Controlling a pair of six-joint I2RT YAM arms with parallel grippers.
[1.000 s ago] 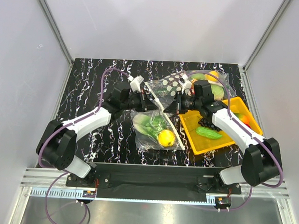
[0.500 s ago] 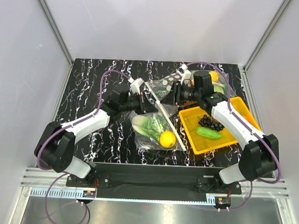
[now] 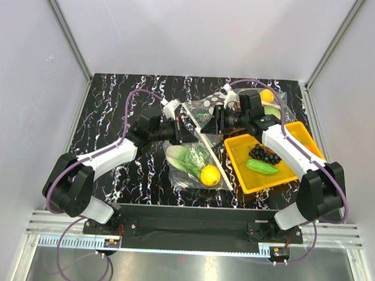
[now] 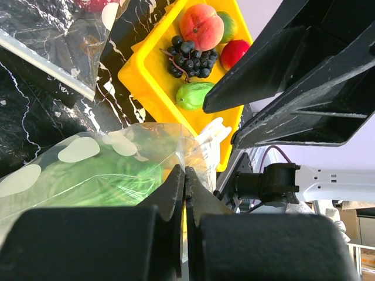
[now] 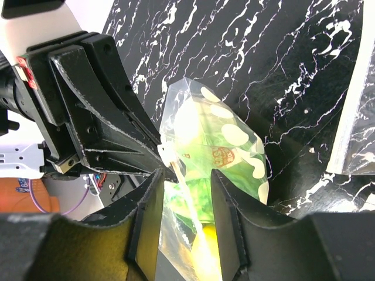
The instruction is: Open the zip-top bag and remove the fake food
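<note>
Since a second ago the right arm has barely moved. On the worktop (image 3: 114, 106) the zip-top bag (image 3: 196, 162) has its mouth raised. The left tool (image 4: 185, 172) pinches one lip; the right tool (image 5: 186, 175) straddles the other, jaws apart. Lettuce (image 3: 188, 156) and lemon (image 3: 209, 174) sit inside. This looks like the opening step. Next, the right tool should clamp and both pull apart.

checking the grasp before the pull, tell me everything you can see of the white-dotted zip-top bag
The zip-top bag is crinkly clear plastic printed with white dots, lying on the dark marbled table between the arms, beside the yellow tray. A green lettuce and a yellow lemon show through it. Its top edge is lifted: the left hand pinches it, while the right hand has its fingers apart either side of that edge.
</note>
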